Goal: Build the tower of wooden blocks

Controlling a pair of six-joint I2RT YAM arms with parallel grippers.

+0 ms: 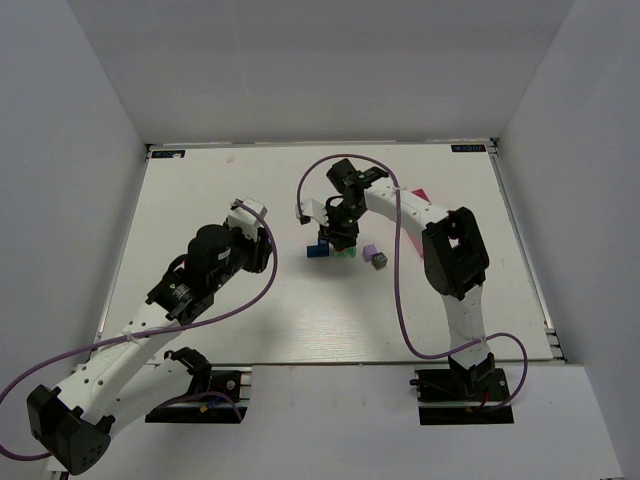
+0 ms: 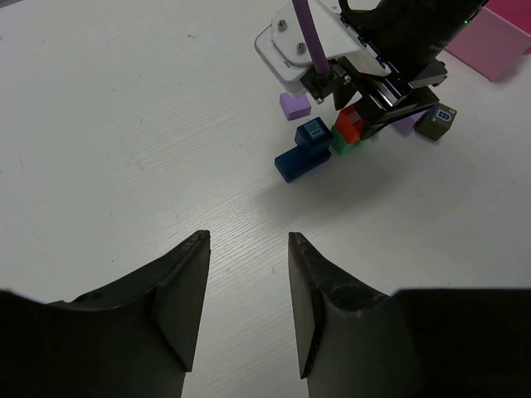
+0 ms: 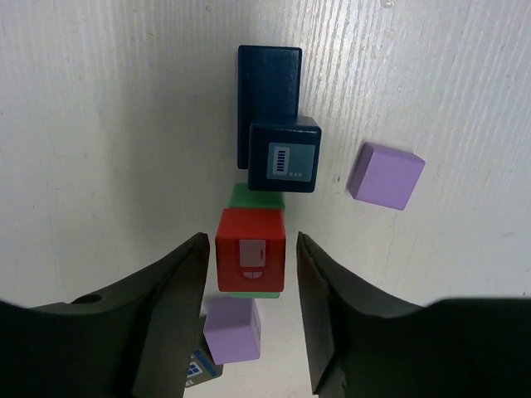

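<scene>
Right gripper (image 3: pixel 251 249), jaws parted, straddles the red block (image 3: pixel 250 255) atop a green block (image 3: pixel 257 197) in the wood block tower (image 2: pixel 309 148) at the table's (image 1: pixel 200 190) centre; left gripper (image 2: pixel 249 249) hangs clear, jaws likewise apart.

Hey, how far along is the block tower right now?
Done: the red block sits on the green block, and a small blue cube on the long blue block. In hand: the right gripper straddles the red block, jaws open. To stack: two purple cubes and the grey block, lying loose.
</scene>
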